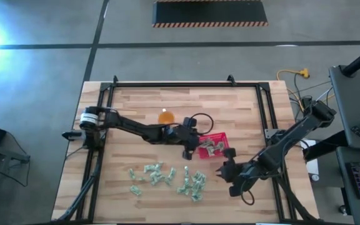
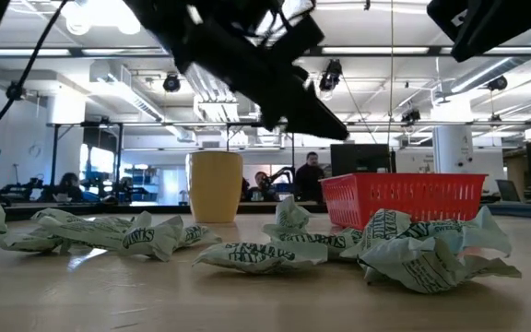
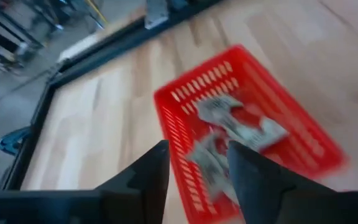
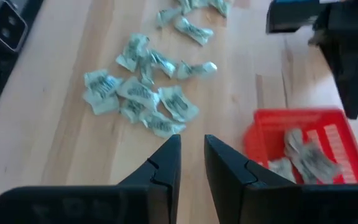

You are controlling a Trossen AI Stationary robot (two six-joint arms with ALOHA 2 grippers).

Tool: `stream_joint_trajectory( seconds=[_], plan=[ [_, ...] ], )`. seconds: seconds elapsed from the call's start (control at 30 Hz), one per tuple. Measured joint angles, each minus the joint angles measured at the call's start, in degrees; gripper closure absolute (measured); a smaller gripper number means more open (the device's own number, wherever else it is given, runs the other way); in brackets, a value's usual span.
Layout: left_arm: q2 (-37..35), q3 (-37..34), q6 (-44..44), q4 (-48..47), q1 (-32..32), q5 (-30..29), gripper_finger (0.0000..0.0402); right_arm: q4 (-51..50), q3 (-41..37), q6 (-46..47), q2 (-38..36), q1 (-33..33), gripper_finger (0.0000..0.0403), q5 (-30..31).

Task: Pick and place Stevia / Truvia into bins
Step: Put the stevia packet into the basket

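Note:
Many crumpled green-and-white Stevia packets [image 1: 167, 178] lie loose on the wooden table, near its near edge, and also show in the right wrist view as Stevia packets [image 4: 138, 93]. The red basket [image 1: 220, 139] stands right of centre with several packets [image 3: 229, 127] inside it. My left gripper [image 1: 190, 145] hovers over the basket's left edge, open [image 3: 197, 155], with nothing between its fingers. My right gripper [image 1: 225, 167] hangs above the table just near of the basket, between it and the pile. Its fingers [image 4: 191, 146] stand slightly apart and hold nothing.
A translucent orange cup [image 1: 165, 117] stands on the table to the far left of the basket, behind my left arm. A black metal frame [image 1: 186, 84] borders the table. Bare wood lies left of the packet pile and along the far side. People show in the room behind [image 2: 312, 175].

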Motion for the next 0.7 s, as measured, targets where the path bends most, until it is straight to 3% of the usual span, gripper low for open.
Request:
stream_joint_trajectory(
  seconds=[0.37, 0.53, 0.7],
  plan=[
    [-11.8, -2.4, -7.8, -28.5, -6.2, 0.7, 0.0253, 25.4, -8.1, -15.0, 4.7, -0.8, 0.0335, -0.5],
    [-15.8, -6.6, -11.5, -29.6, -9.0, 0.8, 0.0253, 27.5, -8.2, -15.4, 9.2, -2.4, 0.0319, -1.6],
    [-19.9, -11.7, -16.7, -30.1, -10.1, 0.1, 0.0253, 29.6, -7.5, -12.9, 13.1, -4.6, 0.0298, -10.0]
  ],
)
